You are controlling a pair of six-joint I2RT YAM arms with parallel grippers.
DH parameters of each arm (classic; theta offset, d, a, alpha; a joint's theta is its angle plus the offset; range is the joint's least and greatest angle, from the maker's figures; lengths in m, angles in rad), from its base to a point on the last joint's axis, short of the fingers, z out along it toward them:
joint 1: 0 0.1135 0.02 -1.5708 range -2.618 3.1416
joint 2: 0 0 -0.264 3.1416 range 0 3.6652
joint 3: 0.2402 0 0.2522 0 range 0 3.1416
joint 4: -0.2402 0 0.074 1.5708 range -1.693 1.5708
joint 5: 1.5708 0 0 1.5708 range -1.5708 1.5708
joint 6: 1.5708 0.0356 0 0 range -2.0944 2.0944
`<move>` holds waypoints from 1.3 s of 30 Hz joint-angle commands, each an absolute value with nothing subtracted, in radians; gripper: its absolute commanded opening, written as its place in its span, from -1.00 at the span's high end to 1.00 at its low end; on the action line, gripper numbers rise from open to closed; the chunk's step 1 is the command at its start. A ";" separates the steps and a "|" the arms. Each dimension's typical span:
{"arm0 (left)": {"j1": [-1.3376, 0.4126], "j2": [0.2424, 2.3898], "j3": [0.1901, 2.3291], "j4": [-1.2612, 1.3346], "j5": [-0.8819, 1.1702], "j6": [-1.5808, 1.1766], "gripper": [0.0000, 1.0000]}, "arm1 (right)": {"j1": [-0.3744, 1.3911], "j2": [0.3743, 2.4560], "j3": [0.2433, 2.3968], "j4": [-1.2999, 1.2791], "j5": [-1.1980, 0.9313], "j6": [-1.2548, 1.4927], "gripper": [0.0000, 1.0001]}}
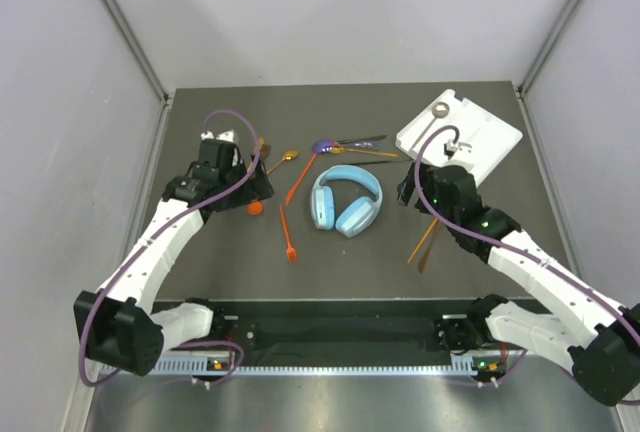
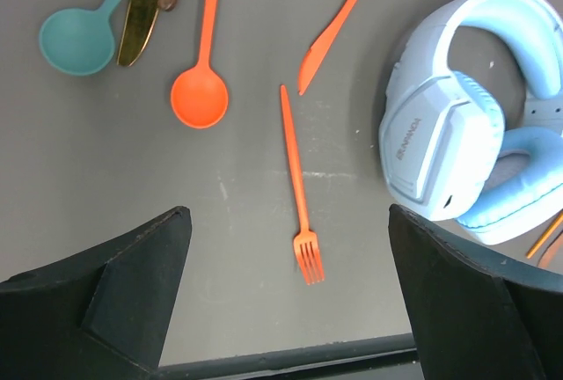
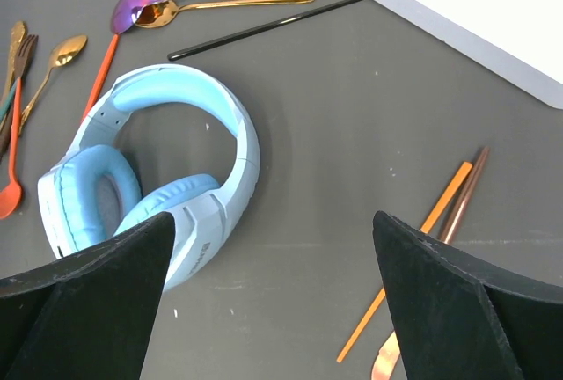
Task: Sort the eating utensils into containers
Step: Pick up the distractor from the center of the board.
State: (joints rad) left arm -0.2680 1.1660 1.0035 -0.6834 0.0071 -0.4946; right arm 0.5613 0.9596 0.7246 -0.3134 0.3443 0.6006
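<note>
Hovering above the table (image 1: 350, 272) in the top view: left gripper (image 1: 237, 164) and right gripper (image 1: 425, 187) flank the headphones (image 1: 345, 200). White tray (image 1: 482, 137) sits far right, with the utensils loose on the table around the headphones.

Left wrist: jaws spread wide, empty. Orange fork (image 2: 297, 188) lies between them, orange spoon (image 2: 201, 94) and teal spoon (image 2: 79, 39) beyond.

Right wrist: jaws spread, gripping nothing. Orange stick (image 3: 413, 251) and copper stick (image 3: 464, 195) lie by the right finger.

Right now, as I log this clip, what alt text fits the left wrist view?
An orange fork lies on the dark table, framed by the open black fingers of the left gripper. Beyond it lie an orange spoon, an orange knife and a teal spoon; light-blue headphones sit at the right.
</note>
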 commanded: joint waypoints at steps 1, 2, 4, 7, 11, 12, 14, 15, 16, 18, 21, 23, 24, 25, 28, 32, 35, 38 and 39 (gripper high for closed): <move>-0.265 1.141 0.997 -0.624 0.034 -0.500 -0.97 | 0.557 0.985 0.742 -0.270 0.319 0.569 -0.89; -0.265 1.140 0.997 -0.627 0.034 -0.503 -0.97 | 0.557 0.988 0.749 -0.281 0.319 0.571 -0.88; -0.265 1.135 0.999 -0.626 0.032 -0.503 -0.97 | 0.557 0.988 0.753 -0.282 0.331 0.554 -0.88; -0.267 1.128 0.999 -0.632 0.018 -0.489 -0.97 | 0.548 0.996 0.773 -0.297 0.386 0.517 -0.86; -0.267 1.127 1.008 -0.678 -0.041 -0.469 -0.97 | 0.528 1.006 0.824 -0.357 0.425 0.494 -0.83; -0.265 1.129 1.008 -0.695 -0.061 -0.468 -0.96 | 0.519 1.020 0.834 -0.367 0.417 0.495 -0.83; -0.265 1.131 1.006 -0.710 -0.069 -0.472 -0.96 | 0.483 1.043 0.860 -0.390 0.361 0.500 -0.82; -0.265 1.123 0.999 -0.710 -0.060 -0.479 -0.97 | 0.471 1.072 0.867 -0.387 0.338 0.497 -0.83; -0.265 1.118 0.993 -0.704 -0.054 -0.483 -0.96 | 0.448 1.090 0.870 -0.371 0.295 0.491 -0.82; -0.265 1.095 0.968 -0.681 -0.035 -0.497 -0.96 | 0.430 1.170 0.891 -0.359 0.258 0.476 -0.82; -0.265 1.077 0.954 -0.646 -0.012 -0.511 -0.96 | 0.405 1.291 0.968 -0.377 0.152 0.466 -0.81; -0.265 1.078 0.959 -0.647 -0.011 -0.512 -0.96 | 0.405 1.327 0.997 -0.367 0.089 0.482 -0.80; -0.265 1.078 0.959 -0.647 -0.009 -0.514 -0.96 | 0.403 1.348 0.996 -0.350 0.063 0.488 -0.80; -0.265 1.080 0.959 -0.647 -0.009 -0.514 -0.96 | 0.403 1.361 0.991 -0.306 0.020 0.500 -0.79; -0.265 1.080 0.943 -0.640 -0.008 -0.518 -0.96 | 0.403 1.460 1.012 -0.271 -0.067 0.548 -0.78; -0.265 1.081 0.942 -0.652 -0.005 -0.519 -0.95 | 0.405 1.586 1.089 -0.276 -0.112 0.580 -0.71; -0.265 1.068 0.939 -0.663 -0.021 -0.511 -0.95 | 0.407 1.627 1.107 -0.278 -0.092 0.575 -0.68; -0.265 1.054 0.930 -0.658 -0.044 -0.505 -0.94 | 0.413 1.683 1.141 -0.297 -0.081 0.560 -0.65; -0.265 1.052 0.928 -0.657 -0.041 -0.503 -0.94 | 0.419 1.716 1.155 -0.310 -0.072 0.557 -0.64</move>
